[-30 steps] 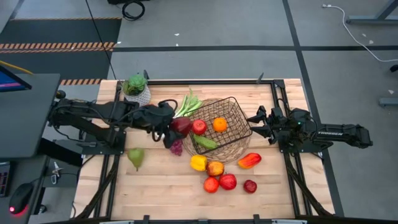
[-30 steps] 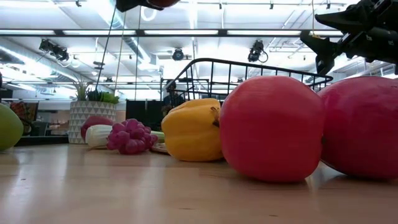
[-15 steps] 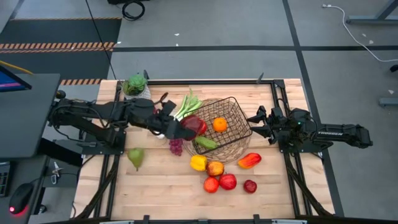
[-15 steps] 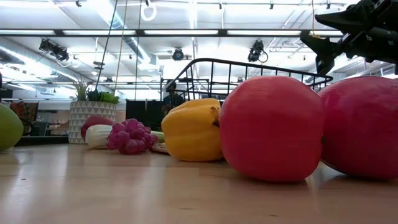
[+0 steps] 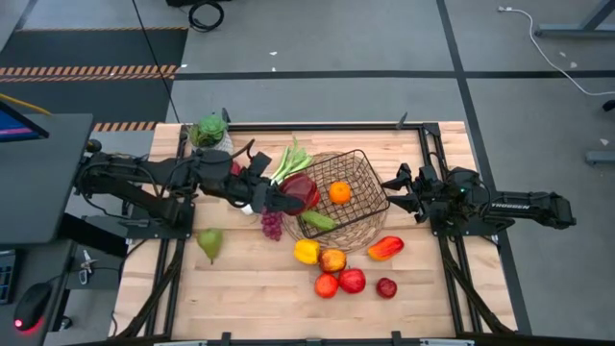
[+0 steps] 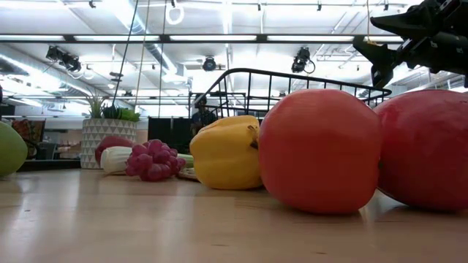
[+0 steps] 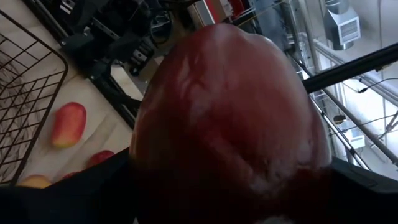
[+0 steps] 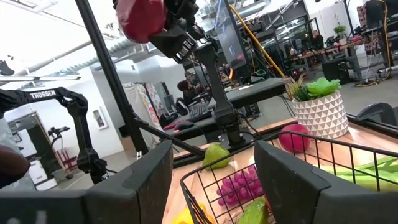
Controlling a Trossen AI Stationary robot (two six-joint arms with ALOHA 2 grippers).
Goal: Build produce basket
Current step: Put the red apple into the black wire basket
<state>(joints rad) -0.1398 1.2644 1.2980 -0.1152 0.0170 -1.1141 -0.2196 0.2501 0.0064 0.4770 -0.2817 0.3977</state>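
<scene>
My left gripper [image 5: 285, 195] reaches in level from the table's left and is shut on a dark red pepper [image 5: 300, 189]. The pepper hangs high over the left rim of the dark wire basket [image 5: 370, 183]; the right wrist view shows it as well [image 8: 142, 18]. An orange [image 5: 339, 192] and a green vegetable [image 5: 317, 220] lie in the basket. My right gripper [image 5: 395, 192] stands open just off the basket's right rim [image 8: 217, 168], and I cannot tell whether it touches it. Grapes [image 5: 273, 227], a pear [image 5: 209, 243] and a leek [image 5: 291, 161] lie on the table. My left gripper pinches the dark red pepper between its two fingers, one on each side of its lower part [image 7: 149, 168]. The fingers point level, coming from the table's left. The pepper's rounded end [image 7: 230, 74] sticks out past the fingertips, lifted clear of table and basket.
A yellow pepper [image 5: 307, 252], an orange-red pepper [image 5: 384, 248] and several apples [image 5: 352, 281] lie in front of the basket. A potted plant [image 5: 209, 135] stands at the far left corner. Bare wood lies along the near edge [image 5: 240, 308].
My left gripper has risen with the dark red pepper and moved toward the table's right, from beside the basket to over its left rim. Its wrist has rolled and tipped up to level. The pepper has left the top of the low view.
</scene>
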